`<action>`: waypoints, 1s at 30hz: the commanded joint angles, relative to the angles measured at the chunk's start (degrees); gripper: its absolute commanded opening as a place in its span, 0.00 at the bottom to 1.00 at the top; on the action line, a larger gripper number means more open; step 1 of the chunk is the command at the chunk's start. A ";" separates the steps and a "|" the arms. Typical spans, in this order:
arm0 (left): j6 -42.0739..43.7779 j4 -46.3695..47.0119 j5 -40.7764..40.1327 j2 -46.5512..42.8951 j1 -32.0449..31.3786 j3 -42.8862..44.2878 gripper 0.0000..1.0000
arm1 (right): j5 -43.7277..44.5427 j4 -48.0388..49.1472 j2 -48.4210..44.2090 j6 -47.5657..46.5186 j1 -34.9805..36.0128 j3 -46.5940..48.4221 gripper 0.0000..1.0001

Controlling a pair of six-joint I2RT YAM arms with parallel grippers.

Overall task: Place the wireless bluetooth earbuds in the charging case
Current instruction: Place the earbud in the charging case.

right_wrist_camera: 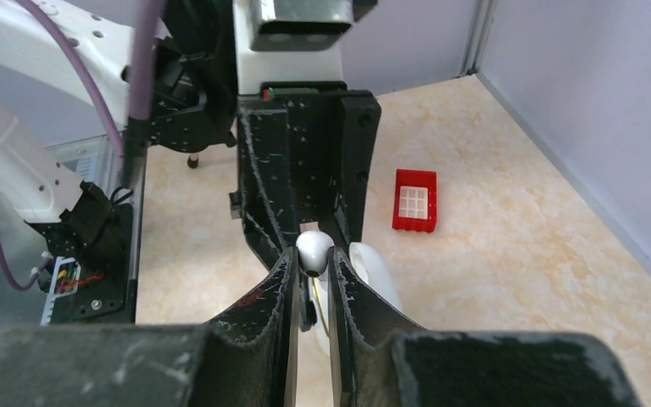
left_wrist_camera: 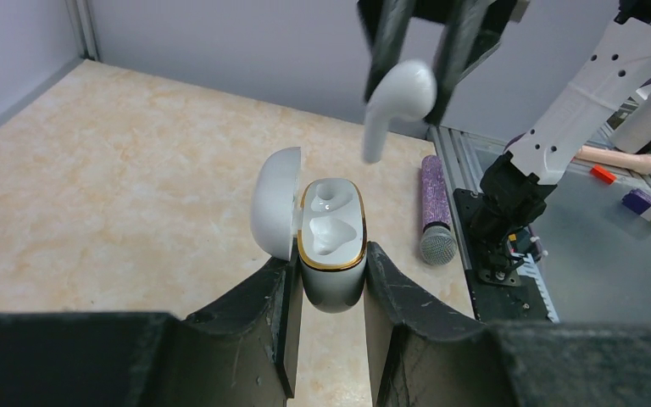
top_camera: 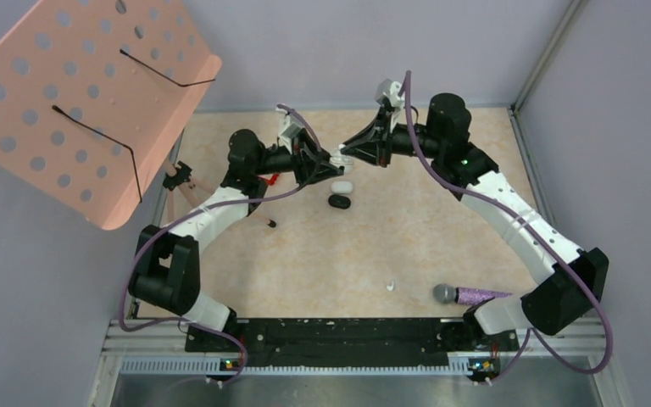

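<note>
The beige marbled tabletop (top_camera: 441, 246) carries a white pebble-shaped case (top_camera: 340, 186) just beside a black oval case (top_camera: 339, 202), a small red plastic brick (right_wrist_camera: 414, 200), a tiny white earbud (top_camera: 391, 286) and a purple glitter microphone (top_camera: 470, 295) near the front edge.

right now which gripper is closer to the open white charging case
Left. The left gripper is shut on the charging case, a finger on each side; the right gripper hangs above it, apart, pinching a white earbud.
</note>
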 commanded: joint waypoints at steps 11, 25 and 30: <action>3.72 2.59 -2.34 -6.61 -2.22 3.72 0.00 | 5.12 8.27 0.49 7.56 2.89 1.84 0.00; 6.01 -0.42 -5.96 -7.41 -2.08 3.79 0.00 | 3.46 7.77 -0.19 9.78 2.97 0.55 0.00; 4.80 -0.35 -7.24 -7.24 -2.03 4.16 0.00 | 3.93 7.59 -0.43 9.13 3.00 -0.76 0.00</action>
